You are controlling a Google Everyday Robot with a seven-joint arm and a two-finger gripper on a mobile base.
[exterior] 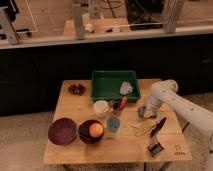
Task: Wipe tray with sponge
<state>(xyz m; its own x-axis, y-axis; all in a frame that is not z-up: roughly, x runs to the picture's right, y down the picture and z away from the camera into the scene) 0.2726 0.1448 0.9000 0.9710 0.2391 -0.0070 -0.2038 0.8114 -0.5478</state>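
Observation:
The dark green tray (107, 82) stands at the back middle of the wooden table, with a pale lumpy object (126, 88) in its right part. The blue-grey sponge (142, 112) lies on the table just off the tray's front right corner. My white arm reaches in from the right and bends down, so that my gripper (146, 110) is right on the sponge. The gripper covers most of the sponge.
A white cup (101, 107), a red-handled tool (121, 103) and a small blue cup (113, 123) sit in front of the tray. Two dark red bowls (62, 131) are at front left, one holding an orange (96, 130). Black utensils (157, 126) and a brush (155, 148) lie front right.

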